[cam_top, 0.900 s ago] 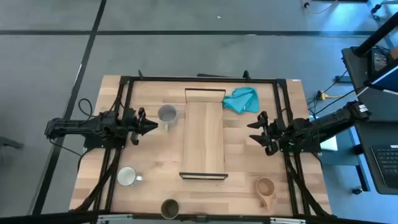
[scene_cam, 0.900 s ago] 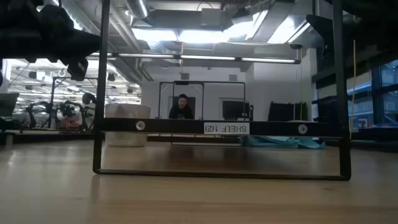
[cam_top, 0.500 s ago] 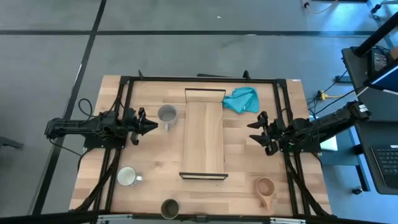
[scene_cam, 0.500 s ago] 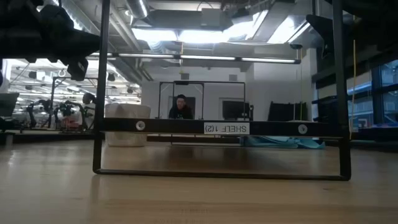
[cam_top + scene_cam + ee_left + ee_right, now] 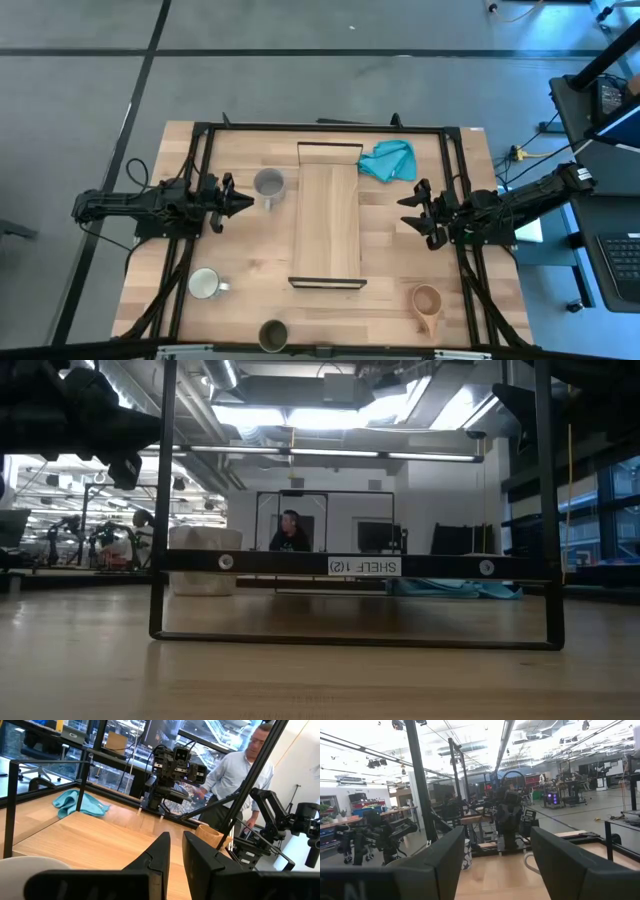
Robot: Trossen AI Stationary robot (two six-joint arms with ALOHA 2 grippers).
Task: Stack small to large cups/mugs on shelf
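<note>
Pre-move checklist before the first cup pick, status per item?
1. Long narrow light-wood shelf top bare of cups: ok.
2. All four cups on the table: grey mug, pale whitish-inside mug, dark olive cup, tan wooden handled cup: ok.
3. Left gripper empty, jaws nearly closed, too narrow for the grey mug just ahead of it: not ok.
4. Right gripper empty, jaws about half open, beside the shelf: ok.
5. Crumpled teal cloth lies off the shelf, by its far end: ok.
6. Size ranking of the cups: cannot tell.
</note>
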